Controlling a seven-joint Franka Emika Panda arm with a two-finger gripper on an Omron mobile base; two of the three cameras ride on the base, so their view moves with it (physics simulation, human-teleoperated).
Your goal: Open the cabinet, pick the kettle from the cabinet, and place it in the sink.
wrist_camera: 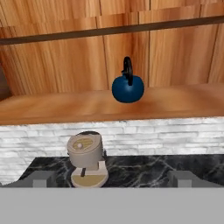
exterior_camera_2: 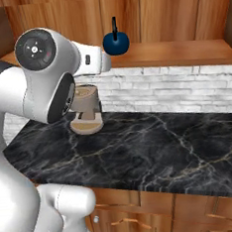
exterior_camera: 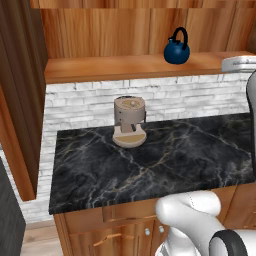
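The cabinet stands open, its door (exterior_camera: 20,100) swung out at the left and its wooden shelf (exterior_camera: 125,67) bare to view. The small dark-blue kettle (exterior_camera: 176,51) with a black loop handle sits upright on that shelf, toward its right. In the hand view the kettle (wrist_camera: 127,89) is straight ahead and above my gripper (wrist_camera: 111,178), well apart from it. The two fingertips (wrist_camera: 41,177) stand wide, open with nothing between them. From the right base view the kettle (exterior_camera_2: 116,43) is just beyond the white hand (exterior_camera_2: 95,60). The sink is out of view.
A tan cylindrical coffee machine (exterior_camera: 129,120) stands on the black marble counter (exterior_camera: 150,160) against the white brick wall, below and left of the kettle. Base cabinets with drawers (exterior_camera_2: 161,213) run under the counter. My own arm (exterior_camera_2: 45,79) fills the left of the right base view.
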